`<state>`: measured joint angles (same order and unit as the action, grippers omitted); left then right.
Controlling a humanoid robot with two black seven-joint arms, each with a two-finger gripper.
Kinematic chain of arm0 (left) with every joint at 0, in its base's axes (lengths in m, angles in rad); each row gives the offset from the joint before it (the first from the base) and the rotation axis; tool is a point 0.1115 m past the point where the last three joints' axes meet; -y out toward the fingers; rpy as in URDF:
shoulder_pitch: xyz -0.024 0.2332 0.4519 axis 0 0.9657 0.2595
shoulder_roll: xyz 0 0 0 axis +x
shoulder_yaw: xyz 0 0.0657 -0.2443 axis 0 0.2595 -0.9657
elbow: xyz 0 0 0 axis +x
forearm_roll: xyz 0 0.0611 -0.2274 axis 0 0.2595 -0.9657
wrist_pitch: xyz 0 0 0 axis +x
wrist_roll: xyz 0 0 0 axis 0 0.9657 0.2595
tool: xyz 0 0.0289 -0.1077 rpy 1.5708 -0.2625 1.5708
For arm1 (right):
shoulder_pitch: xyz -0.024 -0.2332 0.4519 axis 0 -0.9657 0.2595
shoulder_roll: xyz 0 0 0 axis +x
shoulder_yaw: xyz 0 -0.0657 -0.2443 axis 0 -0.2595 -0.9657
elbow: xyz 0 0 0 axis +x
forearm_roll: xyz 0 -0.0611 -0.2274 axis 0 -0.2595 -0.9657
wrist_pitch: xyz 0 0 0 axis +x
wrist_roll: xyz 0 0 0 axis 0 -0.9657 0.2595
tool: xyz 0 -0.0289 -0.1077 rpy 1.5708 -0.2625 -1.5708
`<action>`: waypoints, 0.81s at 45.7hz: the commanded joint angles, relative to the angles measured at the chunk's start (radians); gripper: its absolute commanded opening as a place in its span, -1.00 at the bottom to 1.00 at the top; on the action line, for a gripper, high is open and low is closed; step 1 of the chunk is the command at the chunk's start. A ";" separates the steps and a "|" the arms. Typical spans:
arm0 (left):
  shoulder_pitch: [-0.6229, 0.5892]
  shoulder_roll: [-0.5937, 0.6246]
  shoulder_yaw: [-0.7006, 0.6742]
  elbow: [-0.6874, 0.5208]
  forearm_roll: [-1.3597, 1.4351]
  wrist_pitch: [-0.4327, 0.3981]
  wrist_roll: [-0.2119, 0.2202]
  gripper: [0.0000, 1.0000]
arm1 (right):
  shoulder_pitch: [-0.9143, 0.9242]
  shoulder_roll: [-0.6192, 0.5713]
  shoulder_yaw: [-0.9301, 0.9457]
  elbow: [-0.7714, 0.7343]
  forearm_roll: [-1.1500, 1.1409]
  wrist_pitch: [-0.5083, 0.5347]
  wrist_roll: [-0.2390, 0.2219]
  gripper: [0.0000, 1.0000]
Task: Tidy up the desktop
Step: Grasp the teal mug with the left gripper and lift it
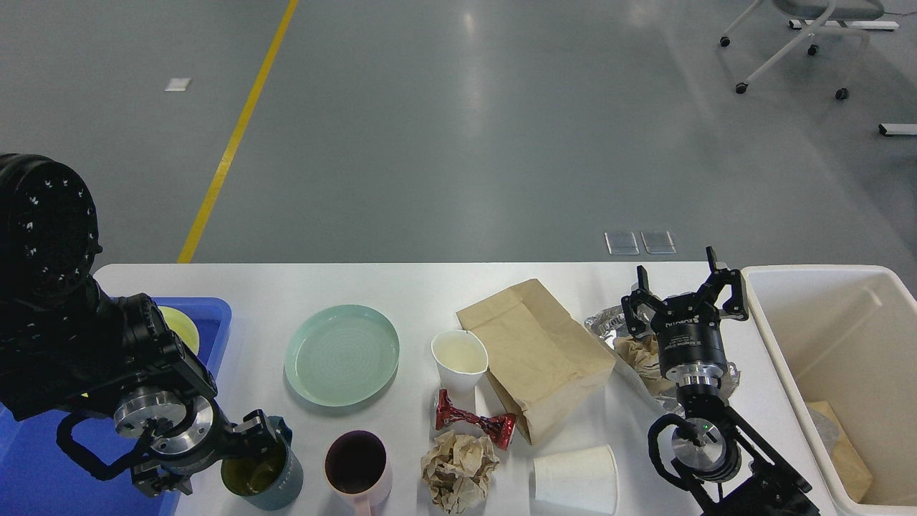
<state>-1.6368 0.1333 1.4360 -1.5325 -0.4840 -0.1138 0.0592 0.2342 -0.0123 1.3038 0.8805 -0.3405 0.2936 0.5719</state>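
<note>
The white desktop (430,287) carries dishes and litter. My left gripper (215,462) is low at the front left, at the left side of a dark teal mug (269,473). Its fingers stand apart, one finger (256,428) at the mug's far rim and the other near the tray edge. Whether a finger reaches inside the mug is hidden. My right gripper (680,283) is open and empty, pointing away from me above crumpled foil with brown paper (637,355).
A blue tray (215,315) with a yellow plate (179,326) sits left. Also here: green plate (342,355), pink mug (356,466), upright paper cup (459,358), brown bag (534,351), red wrapper (473,421), crumpled paper (458,469), tipped paper cup (577,479), cream bin (838,287).
</note>
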 commanded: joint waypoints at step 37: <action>0.057 0.043 -0.034 0.023 -0.064 0.036 -0.001 -1.00 | 0.000 0.000 0.000 0.000 0.000 -0.001 0.000 1.00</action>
<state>-1.5807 0.1679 1.4100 -1.5093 -0.5488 -0.0754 0.0606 0.2344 -0.0123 1.3035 0.8805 -0.3406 0.2936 0.5721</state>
